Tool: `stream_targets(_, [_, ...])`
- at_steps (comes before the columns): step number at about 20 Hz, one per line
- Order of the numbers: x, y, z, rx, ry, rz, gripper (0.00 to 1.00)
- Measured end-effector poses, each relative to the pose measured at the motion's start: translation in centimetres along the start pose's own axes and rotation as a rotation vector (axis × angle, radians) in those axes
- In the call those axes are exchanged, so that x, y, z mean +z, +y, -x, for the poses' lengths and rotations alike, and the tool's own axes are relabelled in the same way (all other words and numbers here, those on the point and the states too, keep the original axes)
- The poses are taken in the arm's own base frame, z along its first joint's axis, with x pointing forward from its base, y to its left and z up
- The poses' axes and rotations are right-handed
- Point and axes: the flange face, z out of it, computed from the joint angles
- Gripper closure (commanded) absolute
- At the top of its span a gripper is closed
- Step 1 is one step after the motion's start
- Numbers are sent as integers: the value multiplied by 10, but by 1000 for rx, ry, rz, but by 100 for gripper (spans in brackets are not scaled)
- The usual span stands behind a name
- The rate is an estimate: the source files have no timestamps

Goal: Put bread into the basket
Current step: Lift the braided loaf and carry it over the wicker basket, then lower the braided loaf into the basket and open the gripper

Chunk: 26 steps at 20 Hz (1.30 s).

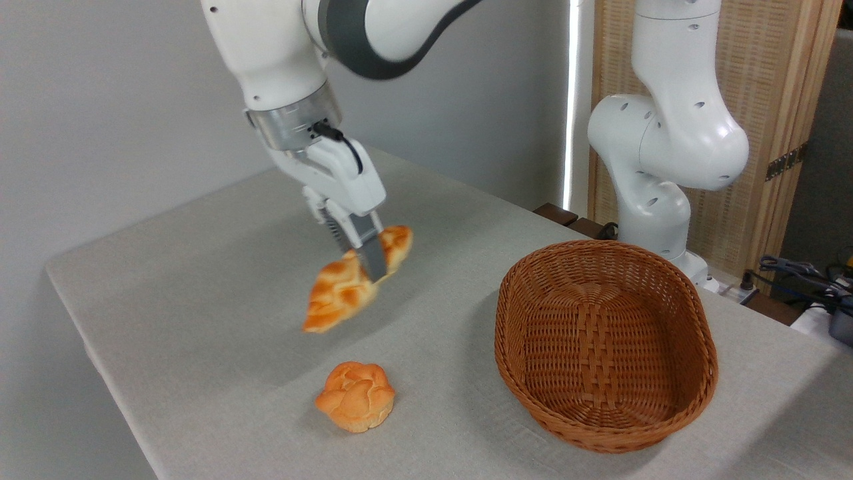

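Above the table (200, 280), gripper (365, 257) clamped on the bread (340, 290), held tilted in the air, left of the basket (603, 347); round bun (355, 395) below.

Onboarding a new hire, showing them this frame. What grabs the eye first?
First the braided bread, held in the air left of centre with the gripper shut on its middle, its pointed end tilting down toward the table. Next the big brown wicker basket at right, with nothing inside it. In front, left of the basket, a small round bun sits alone on the cloth.
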Motion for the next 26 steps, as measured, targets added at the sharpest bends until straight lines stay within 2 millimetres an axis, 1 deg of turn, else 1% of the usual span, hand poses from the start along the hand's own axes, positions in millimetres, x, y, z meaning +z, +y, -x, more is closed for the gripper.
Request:
stream_targets(2, [-6,2,18,111,-73,-7,79])
stream_targets(4, [-16,0,42,218,-121,-8,79])
stream_targets(6, [-24,-4,74,295,-132,-4,78])
stream_targets(7, [-26,-7,93,326,-127,1,74])
stream_targets(8, [-27,-9,112,364,-118,8,71])
stream_targets(11, [-23,-6,163,518,-83,32,70])
stream_targets(13, [-17,2,186,627,-80,39,66])
stream_targets(14, [-12,6,193,671,-101,39,63])
stream_targets(16, [2,14,202,751,-152,49,62])
stream_targets(19, [19,21,209,843,-183,77,62])
stream_targets(20, [23,21,210,859,-186,86,60])
stream_targets(21, [27,21,212,876,-188,95,54])
stream_targets(22, [30,20,214,889,-190,103,53])
stream_targets(23, [34,19,216,903,-191,112,48])
stream_targets(24, [37,19,217,911,-190,121,36])
stream_targets(25, [41,19,218,915,-191,130,34])
stream_targets(26, [45,19,218,918,-192,138,27])
